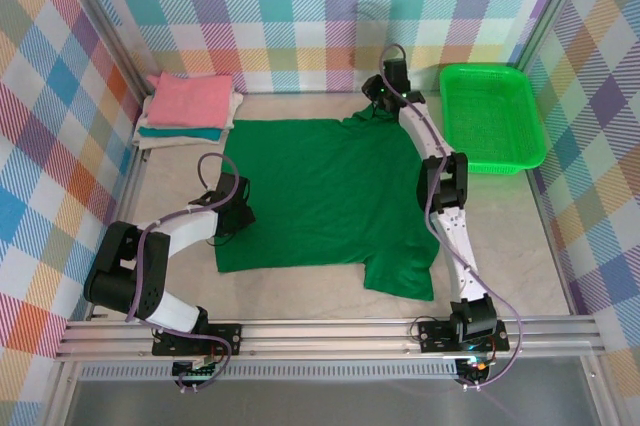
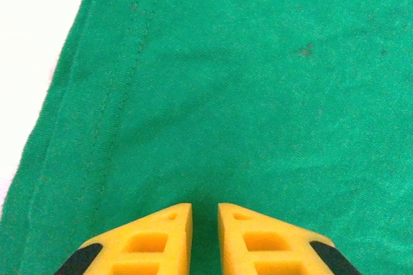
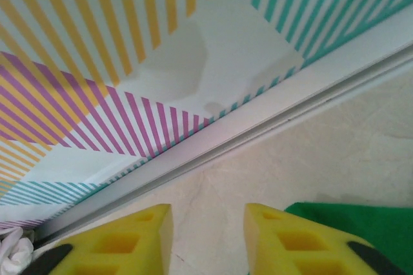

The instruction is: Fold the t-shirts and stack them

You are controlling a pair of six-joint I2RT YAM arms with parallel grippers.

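**Logging gripper states and shirt position, dark green shirt spread on table**

A plain dark green short-sleeved cloth t-shirt [image 1: 320,196] is seen spread mostly flat across the middle of the pale table [image 1: 300,301]. One sleeve points toward the near edge and the other lies bunched at the far edge.

The left gripper [image 1: 236,210] is placed on the shirt's left edge. In the left wrist view its yellow fingers [image 2: 155,236] are nearly together with a thin slit between them, and a stitched hem runs just to the left. Whether cloth is pinched cannot be told.

The right gripper [image 1: 378,98] is placed at the bunched far sleeve, near the plaid back wall [image 1: 300,6]. In the right wrist view its jaws are held moderately apart, with bare table and the wall rail seen between them. Green cloth is noted beside the right-hand finger [image 3: 303,243].

A stack is recorded at the far left corner: folded pink shirt [image 1: 190,98] on top, folded teal shirt beneath, folded white shirt lower. A bright green plastic basket [image 1: 490,116] sits at the far right, apart from the spread shirt.
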